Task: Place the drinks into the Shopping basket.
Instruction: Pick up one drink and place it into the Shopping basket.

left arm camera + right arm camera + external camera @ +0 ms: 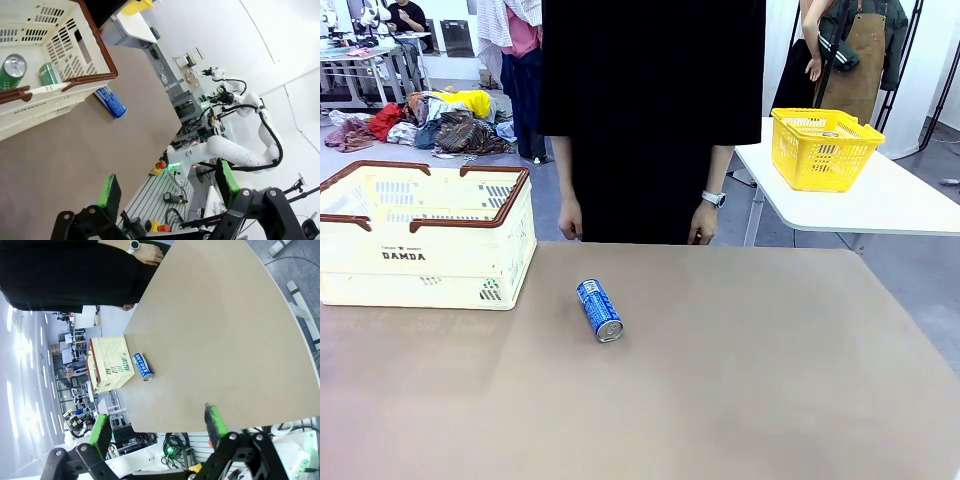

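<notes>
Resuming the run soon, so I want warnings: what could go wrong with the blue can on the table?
The blue can lies on its side, so a slight nudge could set it rolling. Green cans already sit in the Shopping basket; dropping this one from high might strike them.

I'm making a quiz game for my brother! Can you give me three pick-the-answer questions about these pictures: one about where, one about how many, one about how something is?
1. Where is the blue can?
A) on the table beside the Shopping basket
B) inside the yellow basket
C) in the person's hand

2. How many green cans are in the Shopping basket?
A) none
B) two
C) five

3. How is the robot's left hand?
A) shut tight
B) gripping a can
C) open

Answers:
1 A, it lies on its side on the tabletop.
2 B, the left wrist view shows two inside.
3 C, it stands wide apart, holding nothing.
</notes>
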Robot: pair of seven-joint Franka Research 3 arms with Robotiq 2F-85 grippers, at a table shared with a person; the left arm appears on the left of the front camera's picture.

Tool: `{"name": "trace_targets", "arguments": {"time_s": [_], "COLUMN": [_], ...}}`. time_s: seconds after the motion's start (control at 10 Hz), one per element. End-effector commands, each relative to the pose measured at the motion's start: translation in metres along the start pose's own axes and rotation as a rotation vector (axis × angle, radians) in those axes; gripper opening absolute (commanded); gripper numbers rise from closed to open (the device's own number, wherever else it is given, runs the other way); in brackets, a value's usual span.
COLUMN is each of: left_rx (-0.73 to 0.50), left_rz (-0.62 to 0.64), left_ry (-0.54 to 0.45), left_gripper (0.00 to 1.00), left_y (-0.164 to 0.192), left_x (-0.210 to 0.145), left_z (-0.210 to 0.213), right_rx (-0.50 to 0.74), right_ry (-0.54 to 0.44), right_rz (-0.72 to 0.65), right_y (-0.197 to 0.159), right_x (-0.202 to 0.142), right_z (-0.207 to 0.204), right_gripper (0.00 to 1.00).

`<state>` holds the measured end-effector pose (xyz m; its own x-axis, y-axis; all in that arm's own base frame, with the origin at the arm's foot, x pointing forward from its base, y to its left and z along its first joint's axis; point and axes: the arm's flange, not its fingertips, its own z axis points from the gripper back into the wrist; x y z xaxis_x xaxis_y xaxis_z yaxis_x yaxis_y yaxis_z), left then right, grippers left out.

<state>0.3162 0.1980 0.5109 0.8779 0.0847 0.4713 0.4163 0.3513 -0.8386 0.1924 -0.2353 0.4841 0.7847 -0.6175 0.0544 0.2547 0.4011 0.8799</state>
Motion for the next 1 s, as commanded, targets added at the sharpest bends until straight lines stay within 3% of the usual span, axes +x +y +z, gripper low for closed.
{"name": "trace_targets", "arguments": {"time_s": [0.0,0.7,0.9], "left_rx": [-0.008,0.0,0.261], "left_rz": [0.004,0.001,0.133], "left_ry": [-0.011,0.003,-0.001], "left_gripper": [1.0,1.0,1.0], "left_y": [-0.001,0.0,-0.063], "left_x": [-0.001,0.0,0.04], "left_z": [-0.002,-0.001,-0.071], "right_rx": [0.014,0.014,0.014], "right_ry": [-0.004,-0.004,-0.004], "right_rz": [0.023,0.023,0.023], "right_y": [0.0,0.0,0.0], "right_x": [0.001,0.001,0.001], "right_z": [0.001,0.001,0.001], "right_gripper": [1.0,1.0,1.0]}}
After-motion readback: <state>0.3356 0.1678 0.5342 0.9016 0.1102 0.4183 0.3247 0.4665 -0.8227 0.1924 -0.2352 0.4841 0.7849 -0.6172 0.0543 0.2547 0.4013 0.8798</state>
